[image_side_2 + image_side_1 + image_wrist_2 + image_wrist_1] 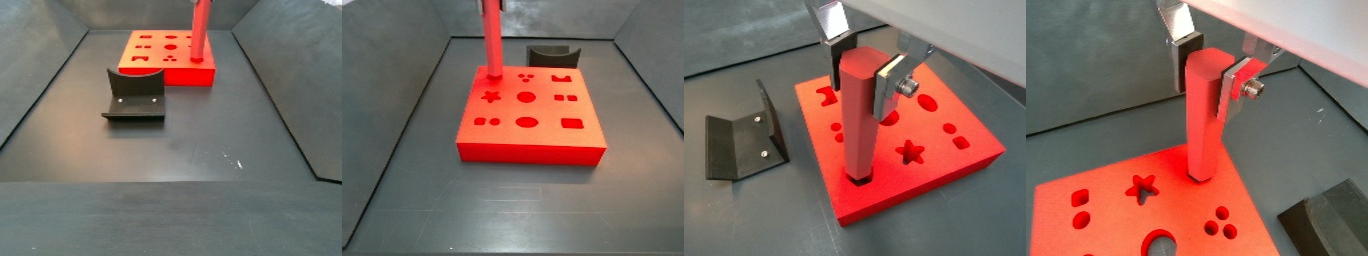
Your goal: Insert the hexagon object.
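1. The gripper (pixel 1213 68) hangs over one corner of the red block (pixel 1120 215), its two silver fingers (pixel 1185 55) clamped on the upper end of the red rod (pixel 1204 120), one flat plate pressed to each side.
2. In both wrist views the red rod (pixel 861 120) stands upright, and its lower end is right at the mouth of a small hole at the corner of the red block (pixel 938 175).
3. In a side view the rod (pixel 492 40) rises from the far left corner of the block (pixel 529 125); the gripper itself is out of that picture above.
4. In a side view the rod (pixel 199 30) stands at the near right corner of the block (pixel 167 55).
5. The block's top face carries other shaped holes: a star (pixel 911 152), round holes, a square and more.
6. A dark block with a curved top (pixel 552 53) stands just behind the red block, near but apart from it.
7. The fixture (pixel 134 95) stands on the dark floor (pixel 174 150) just in front of the red block in that view, and beside the block in a wrist view (pixel 740 145).
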